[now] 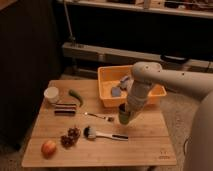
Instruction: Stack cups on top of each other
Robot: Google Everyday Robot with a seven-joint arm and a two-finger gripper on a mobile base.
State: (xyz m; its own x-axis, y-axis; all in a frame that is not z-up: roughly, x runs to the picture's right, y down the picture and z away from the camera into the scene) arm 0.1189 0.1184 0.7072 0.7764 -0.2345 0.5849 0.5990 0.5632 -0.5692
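Only one bit of marking shows anywhere: a small dark stamp on the bench, at the corner well in front of the orange bin and to its right. It is too small to read. No label can be made out on either cup.

The white cup stands well to the left of the orange bin, near the bench's far left corner. It is upright, with its mouth facing up and its long axis vertical. The olive-green cup is just in front of the orange bin's front wall, right at the end of the arm. It looks roughly upright too, axis near vertical, and its dark open mouth shows beside the tool. The two cups are well apart.

The tool points down at a slight tilt onto the olive-green cup, just in front of the orange bin. Whether it is clamped on the cup or open around it, I cannot tell, nor whether the cup is lifted off the bench.

Left of the orange bin, between it and the white cup, lies a green pepper. A dark bar lies just in front of that. In front of the bin and to its left are a fork, a brush, a bunch of grapes and, farthest out, an apple. Inside the bin lie some bluish-grey pieces.
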